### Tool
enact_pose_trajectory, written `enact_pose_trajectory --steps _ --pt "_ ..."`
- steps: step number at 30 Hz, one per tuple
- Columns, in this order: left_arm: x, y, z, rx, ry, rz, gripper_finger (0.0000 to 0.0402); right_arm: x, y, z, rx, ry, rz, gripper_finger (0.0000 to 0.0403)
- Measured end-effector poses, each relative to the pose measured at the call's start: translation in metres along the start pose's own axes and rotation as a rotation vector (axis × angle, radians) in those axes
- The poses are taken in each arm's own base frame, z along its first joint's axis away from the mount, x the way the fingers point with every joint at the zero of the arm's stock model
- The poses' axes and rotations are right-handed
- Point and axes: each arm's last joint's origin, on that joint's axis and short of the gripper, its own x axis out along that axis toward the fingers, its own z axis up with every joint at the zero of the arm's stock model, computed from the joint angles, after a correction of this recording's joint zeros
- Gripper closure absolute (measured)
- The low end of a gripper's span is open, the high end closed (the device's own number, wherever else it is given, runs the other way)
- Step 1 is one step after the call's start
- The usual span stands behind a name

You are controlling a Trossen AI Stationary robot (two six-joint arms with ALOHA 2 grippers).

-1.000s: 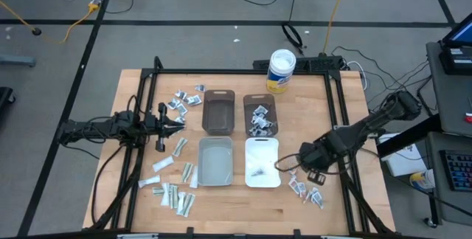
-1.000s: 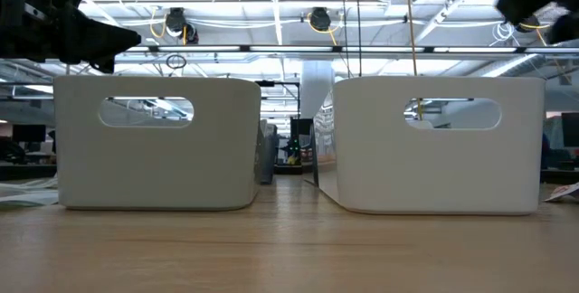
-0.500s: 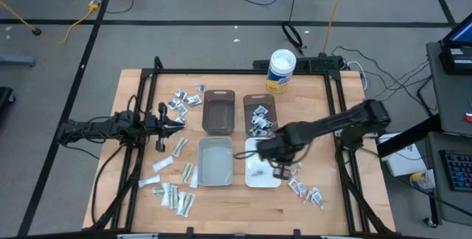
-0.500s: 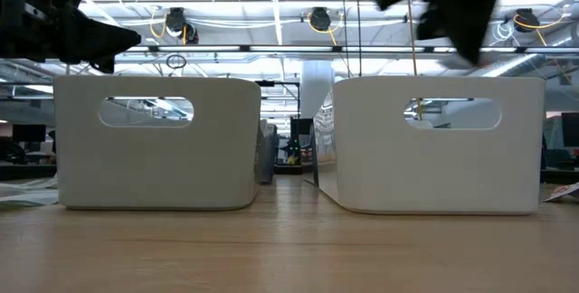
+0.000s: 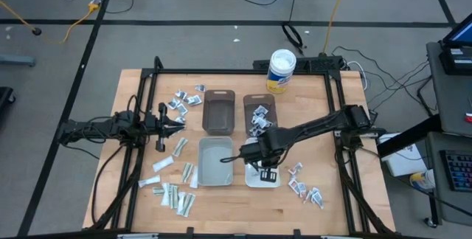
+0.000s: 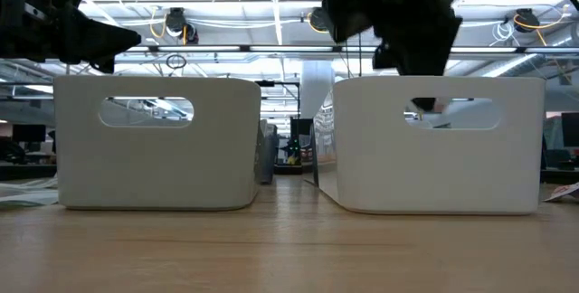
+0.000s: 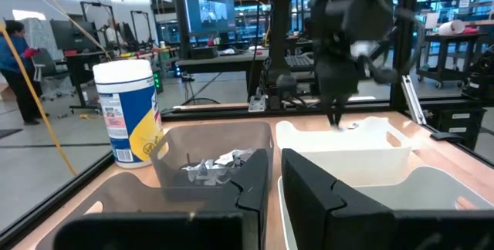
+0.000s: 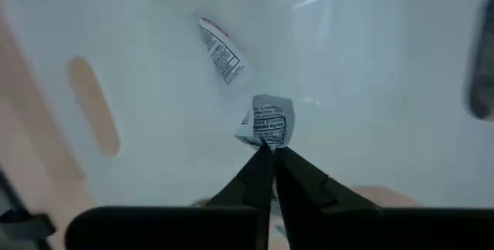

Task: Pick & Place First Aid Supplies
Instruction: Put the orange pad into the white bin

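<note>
My right gripper (image 8: 270,151) pinches a small packet (image 8: 265,123) over the white bin (image 5: 271,144), where one packet (image 8: 221,48) already lies, while many packets (image 5: 173,193) wait on the table and my left gripper (image 5: 175,123), slightly open, idles

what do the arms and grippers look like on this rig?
Both arms are dark, near black, built of slim jointed segments. A thin dark cable loops off the right arm near its wrist. The right gripper has two narrow black fingers tapering to fine tips. The left gripper matches in colour, with broader, blocky black fingers. No markings are visible.
</note>
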Motion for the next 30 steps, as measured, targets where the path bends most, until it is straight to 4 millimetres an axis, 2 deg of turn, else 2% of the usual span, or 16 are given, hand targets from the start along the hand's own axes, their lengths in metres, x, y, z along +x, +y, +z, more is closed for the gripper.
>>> enact_pose_trajectory --steps 6,11,15,18,23,30 --pt "0.0 0.0 0.0 0.0 0.0 0.0 0.0355 0.023 -0.001 -0.001 0.003 0.03 -0.013 0.0308" --pt "0.0 0.0 0.0 0.0 0.0 0.0 0.0355 0.022 -0.001 0.001 -0.01 -0.008 -0.029 0.023" --pt "0.0 0.0 0.0 0.0 0.0 0.0 0.0355 0.021 0.0 0.003 -0.032 -0.034 -0.021 0.019" --pt "0.0 0.0 0.0 0.0 0.0 0.0 0.0355 0.02 0.001 0.004 -0.036 -0.052 -0.013 0.0177" --pt "0.0 0.0 0.0 0.0 0.0 0.0 0.0355 0.018 0.0 0.002 -0.036 -0.049 -0.016 0.0178" --pt "0.0 0.0 0.0 0.0 0.0 0.0 0.0355 -0.015 -0.002 -0.02 -0.052 -0.107 -0.071 0.0193"
